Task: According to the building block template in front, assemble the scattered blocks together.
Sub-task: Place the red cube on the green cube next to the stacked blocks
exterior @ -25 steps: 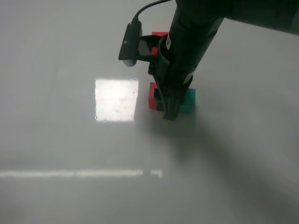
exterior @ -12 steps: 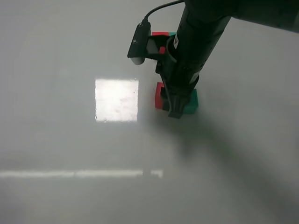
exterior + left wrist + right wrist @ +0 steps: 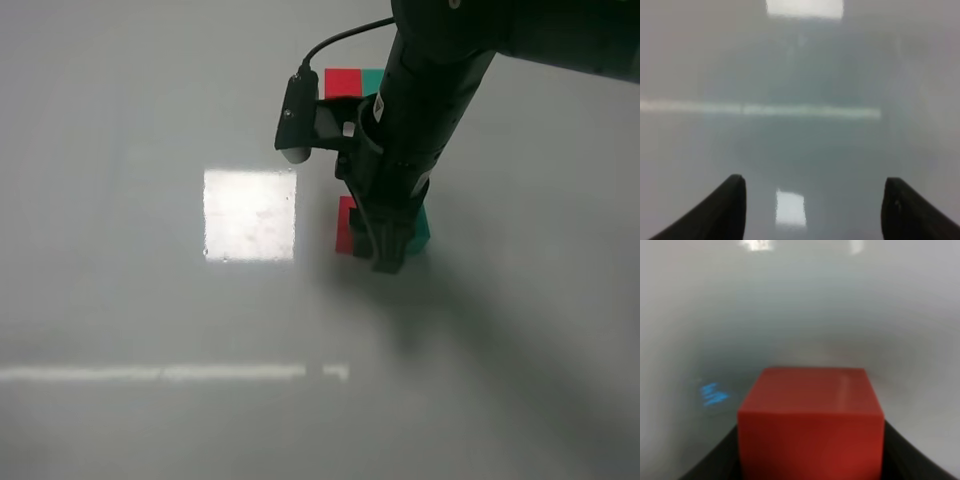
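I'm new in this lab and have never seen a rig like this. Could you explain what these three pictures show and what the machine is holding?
This is a robot with two arms, each ending in a two-fingered gripper. One picture comes from a camera mounted high above the grey table. The other two come from cameras on the wrists, looking along the fingers. The left gripper is open, with nothing between its fingers. The right gripper has its fingers against the sides of a red cube, apparently gripping it. From above, a teal cube sits close beside it, partly hidden by the arm. Farther back lies the template, a small red-and-teal bar to copy.
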You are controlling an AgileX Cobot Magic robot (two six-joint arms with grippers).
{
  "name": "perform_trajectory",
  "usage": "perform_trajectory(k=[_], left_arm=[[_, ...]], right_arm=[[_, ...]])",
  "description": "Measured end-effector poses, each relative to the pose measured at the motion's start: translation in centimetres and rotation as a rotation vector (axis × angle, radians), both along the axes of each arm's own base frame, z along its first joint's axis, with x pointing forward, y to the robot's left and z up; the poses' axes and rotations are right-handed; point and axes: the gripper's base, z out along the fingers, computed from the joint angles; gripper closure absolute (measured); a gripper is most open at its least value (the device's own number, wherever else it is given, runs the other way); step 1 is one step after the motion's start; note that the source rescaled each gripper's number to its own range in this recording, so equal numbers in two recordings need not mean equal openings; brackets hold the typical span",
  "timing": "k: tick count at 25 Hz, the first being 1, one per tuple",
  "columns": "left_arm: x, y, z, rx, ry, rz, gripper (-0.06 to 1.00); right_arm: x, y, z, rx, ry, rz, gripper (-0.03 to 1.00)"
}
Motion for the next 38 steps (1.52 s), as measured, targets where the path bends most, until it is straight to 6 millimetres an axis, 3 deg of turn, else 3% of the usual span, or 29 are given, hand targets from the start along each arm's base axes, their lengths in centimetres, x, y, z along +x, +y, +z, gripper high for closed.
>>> perform_trajectory(k=[13, 15, 20, 23, 38], left_arm=[[0.00, 0.00, 0.00, 0.000, 0.000, 0.000, 0.48], [0.00, 0.00, 0.00, 0.000, 0.000, 0.000, 0.48], [0.00, 0.00, 0.00, 0.000, 0.000, 0.000, 0.48], [0.00, 0.00, 0.00, 0.000, 0.000, 0.000, 0.48], [0.00, 0.00, 0.00, 0.000, 0.000, 0.000, 0.48]], right_arm=[[-0.13, -0.14, -0.10, -0.079, -0.002, 0.107, 0.95], [-0.15, -0.22, -0.15, -0.098, -0.001, 0.124, 0.88], [-0.16, -0.33, -0.19, -0.136, -0.005, 0.165, 0.50], [-0.08, -0.41, -0.16, -0.153, -0.015, 0.176, 0.42], [-0.52, -0.02, -0.20, -0.199, -0.038, 0.230, 0.38]])
